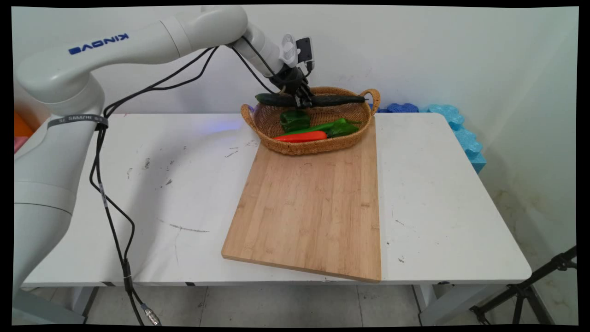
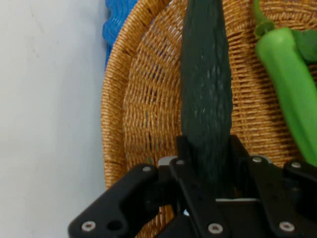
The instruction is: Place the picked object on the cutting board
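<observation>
The cucumber (image 1: 318,99) hangs level above the back of the basket (image 1: 318,145), clear of its floor, one end poking past the left rim and the other reaching toward the right handle. The gripper (image 1: 302,98) has its jaws clamped around the cucumber's middle; in the hand view the cucumber (image 2: 205,99) runs up from between the fingers (image 2: 182,148). Below it in the basket lie a green bell pepper (image 1: 295,120), a long green pepper (image 1: 334,127) and a red pepper (image 1: 300,136). The basket sits on the far end of a wooden board (image 1: 309,207), which lies on the table (image 1: 175,193). Blue foam (image 1: 461,131) sits around the table's far right corner.
</observation>
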Controlling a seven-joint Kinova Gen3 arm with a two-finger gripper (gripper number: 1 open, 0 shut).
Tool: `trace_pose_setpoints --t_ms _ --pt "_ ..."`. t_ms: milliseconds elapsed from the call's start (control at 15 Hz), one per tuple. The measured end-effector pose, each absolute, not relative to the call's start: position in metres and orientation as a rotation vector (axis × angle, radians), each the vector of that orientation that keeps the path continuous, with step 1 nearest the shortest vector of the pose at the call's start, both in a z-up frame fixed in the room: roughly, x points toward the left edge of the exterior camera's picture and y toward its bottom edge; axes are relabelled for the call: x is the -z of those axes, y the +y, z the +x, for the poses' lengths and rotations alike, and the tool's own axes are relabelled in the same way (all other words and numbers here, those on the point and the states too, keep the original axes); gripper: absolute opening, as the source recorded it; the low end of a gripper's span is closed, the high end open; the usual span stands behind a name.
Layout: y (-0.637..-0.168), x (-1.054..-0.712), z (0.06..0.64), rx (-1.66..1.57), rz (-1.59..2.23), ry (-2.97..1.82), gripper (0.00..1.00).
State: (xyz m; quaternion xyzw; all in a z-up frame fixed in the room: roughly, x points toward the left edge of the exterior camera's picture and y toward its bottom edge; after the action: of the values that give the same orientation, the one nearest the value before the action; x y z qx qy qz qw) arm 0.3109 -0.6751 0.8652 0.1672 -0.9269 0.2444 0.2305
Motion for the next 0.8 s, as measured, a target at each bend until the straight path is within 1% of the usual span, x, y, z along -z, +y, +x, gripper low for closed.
trace_pose_setpoints --t_ms 400,800 --pt "-0.659 -0.896 0.318 -0.675 0.433 -2.534 0.0" --pt "-0.627 -0.931 0.328 -0.673 0.412 -2.517 0.0"
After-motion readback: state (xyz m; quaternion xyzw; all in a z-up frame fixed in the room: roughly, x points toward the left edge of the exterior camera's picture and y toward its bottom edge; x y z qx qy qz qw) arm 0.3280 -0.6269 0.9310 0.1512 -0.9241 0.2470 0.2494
